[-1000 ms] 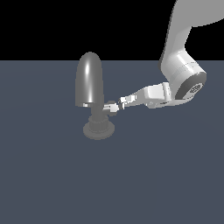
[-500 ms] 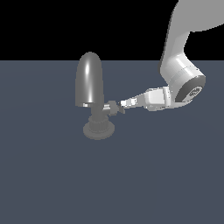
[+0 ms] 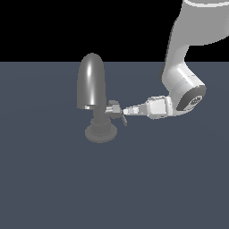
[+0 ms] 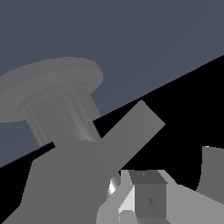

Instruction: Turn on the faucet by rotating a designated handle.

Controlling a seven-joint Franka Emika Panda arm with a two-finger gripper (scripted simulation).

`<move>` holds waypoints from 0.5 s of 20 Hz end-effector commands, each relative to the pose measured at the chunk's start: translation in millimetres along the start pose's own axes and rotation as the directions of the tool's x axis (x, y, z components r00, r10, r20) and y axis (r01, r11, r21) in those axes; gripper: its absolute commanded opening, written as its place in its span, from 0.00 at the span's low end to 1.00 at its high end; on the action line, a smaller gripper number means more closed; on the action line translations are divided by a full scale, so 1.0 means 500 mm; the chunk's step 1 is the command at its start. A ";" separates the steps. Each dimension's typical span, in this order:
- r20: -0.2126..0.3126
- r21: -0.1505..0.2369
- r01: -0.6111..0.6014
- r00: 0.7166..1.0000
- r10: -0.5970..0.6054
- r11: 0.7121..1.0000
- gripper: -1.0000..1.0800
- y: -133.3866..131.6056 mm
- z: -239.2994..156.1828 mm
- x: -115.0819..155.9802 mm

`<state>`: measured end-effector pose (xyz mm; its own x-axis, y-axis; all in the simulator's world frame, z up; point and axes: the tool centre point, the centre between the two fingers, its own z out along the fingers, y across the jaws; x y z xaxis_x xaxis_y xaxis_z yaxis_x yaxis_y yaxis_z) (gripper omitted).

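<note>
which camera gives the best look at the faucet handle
The exterior view: the handle sticks out from the faucet neck, the hand at its tip. The wrist view shows it only as a close grey bar.

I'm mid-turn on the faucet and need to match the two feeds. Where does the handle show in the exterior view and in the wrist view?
Exterior view: the handle juts from the faucet neck toward the exterior view's right, just below the domed spout, meeting the gripper tip.
Wrist view: the handle is the flat grey bar slanting across mid-picture, close to the camera.
Shared landmark: the ribbed round base.
</note>
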<state>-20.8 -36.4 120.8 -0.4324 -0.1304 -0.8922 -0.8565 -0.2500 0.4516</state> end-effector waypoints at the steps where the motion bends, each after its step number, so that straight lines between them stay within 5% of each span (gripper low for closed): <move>1: 0.000 0.007 -0.008 1.000 0.008 1.000 0.00 -0.016 0.000 0.018; 10: 0.006 0.010 -0.037 0.999 0.037 0.999 0.00 -0.063 0.001 0.070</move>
<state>-12.0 -38.7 100.8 -0.4483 -0.1251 -0.8851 -0.8475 -0.2554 0.4653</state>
